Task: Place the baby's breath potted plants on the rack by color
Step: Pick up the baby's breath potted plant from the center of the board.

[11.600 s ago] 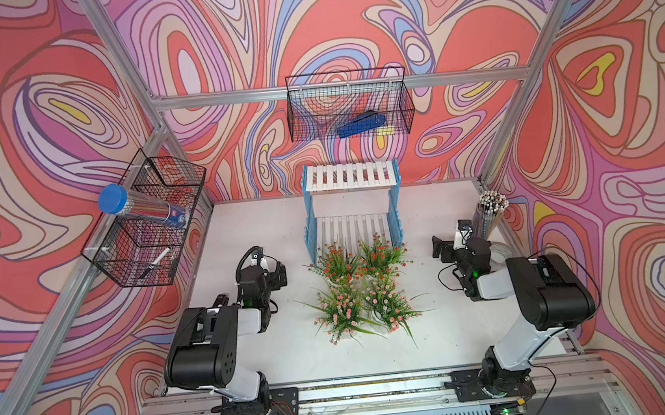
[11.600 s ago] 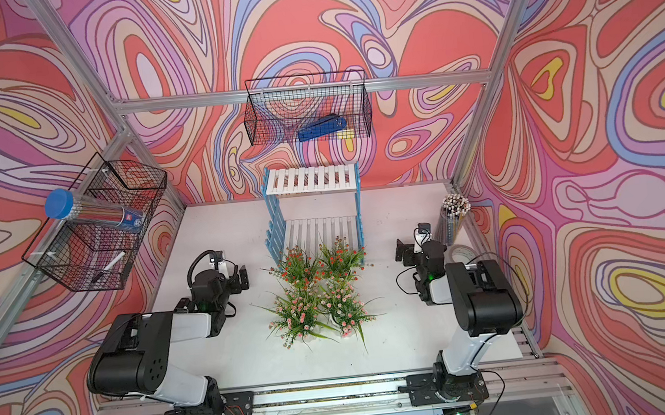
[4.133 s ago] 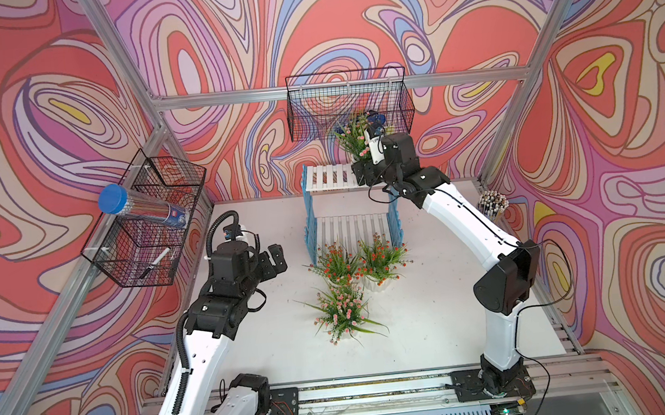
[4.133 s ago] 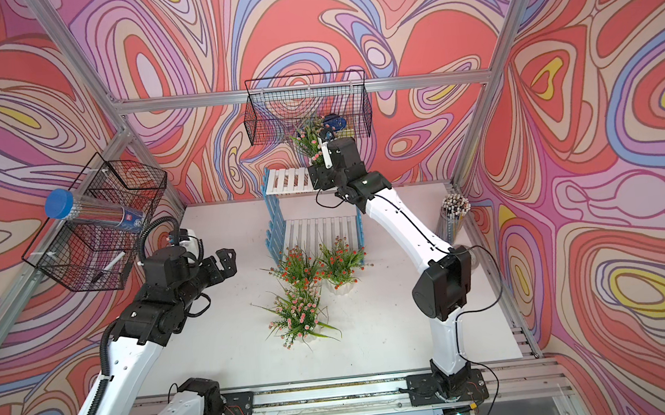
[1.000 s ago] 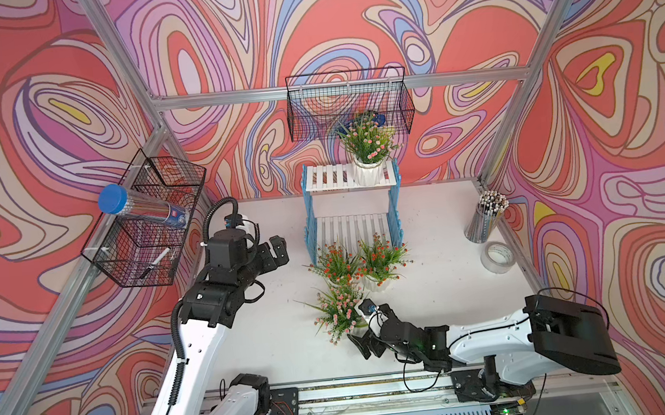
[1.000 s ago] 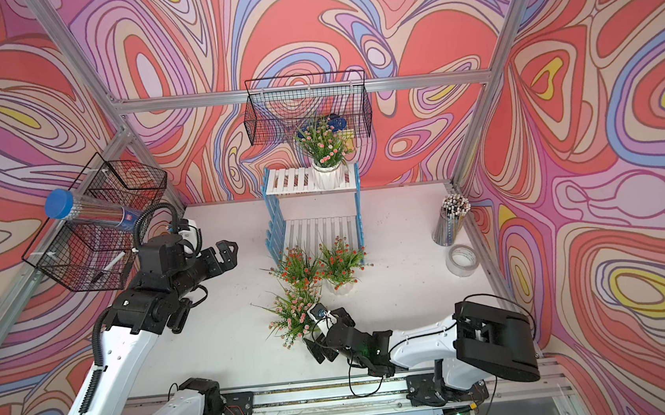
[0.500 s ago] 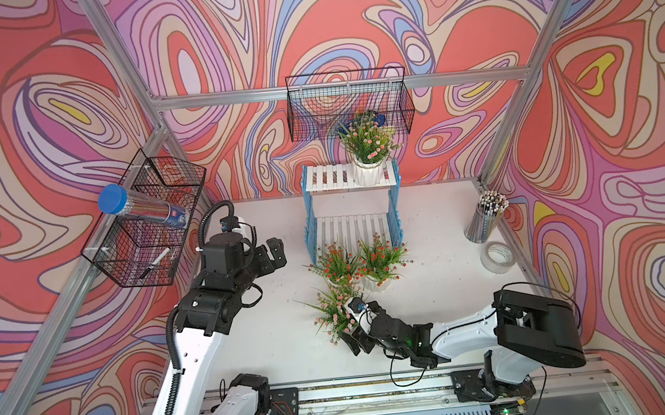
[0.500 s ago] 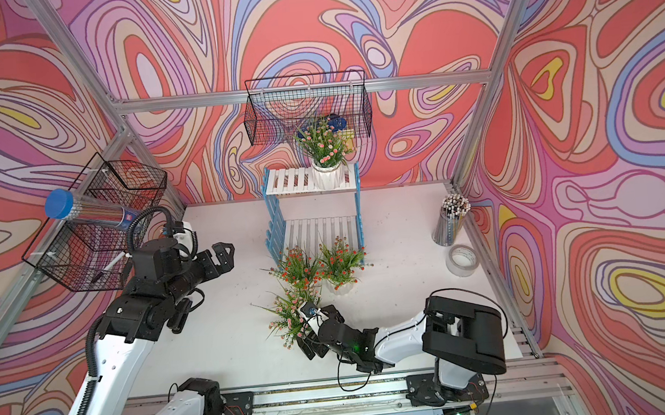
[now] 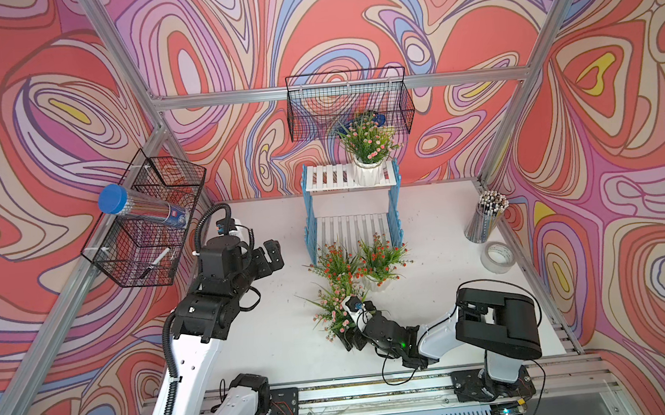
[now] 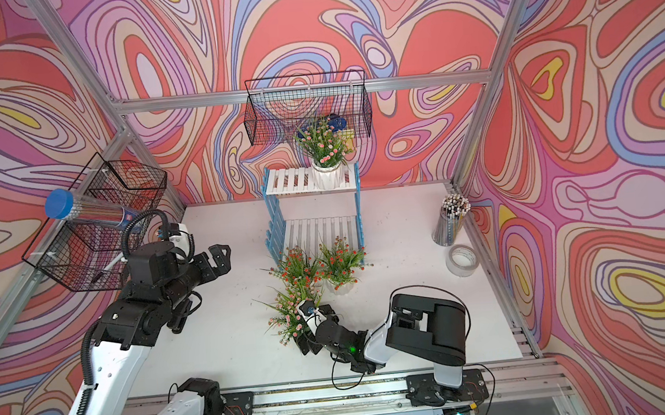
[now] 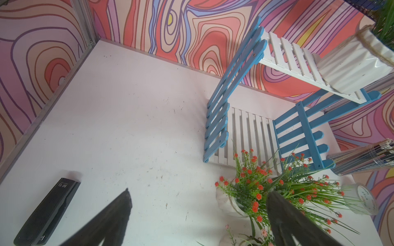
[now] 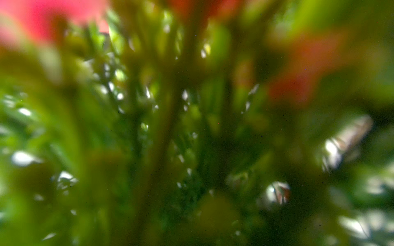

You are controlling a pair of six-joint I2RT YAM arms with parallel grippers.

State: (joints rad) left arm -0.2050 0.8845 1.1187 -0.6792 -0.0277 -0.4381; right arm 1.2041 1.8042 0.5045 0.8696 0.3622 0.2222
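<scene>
The rack (image 9: 352,227) stands at the back middle of the table. One pink-flowered baby's breath potted plant (image 9: 367,148) sits at the right end of its top shelf. Two red-orange plants (image 9: 335,263) (image 9: 381,255) stand on the table just in front of the rack. A second pink plant (image 9: 331,309) stands nearer the front, and my right gripper (image 9: 347,335) is low at its base, pushed in among its stems. The right wrist view shows only blurred foliage. My left gripper (image 9: 273,255) hangs open and empty above the table's left side, with fingers (image 11: 119,210) spread wide.
A black wire basket (image 9: 348,104) hangs on the back wall above the rack. Another basket (image 9: 148,228) on the left wall holds a blue-capped tube. A pencil cup (image 9: 484,220) and a tape roll (image 9: 497,257) stand at the right edge. A black stapler (image 11: 47,210) lies at the left.
My right gripper has moved left and toward the front of the table, into the base of the front pink plant. The left arm has risen well up, staying open.
</scene>
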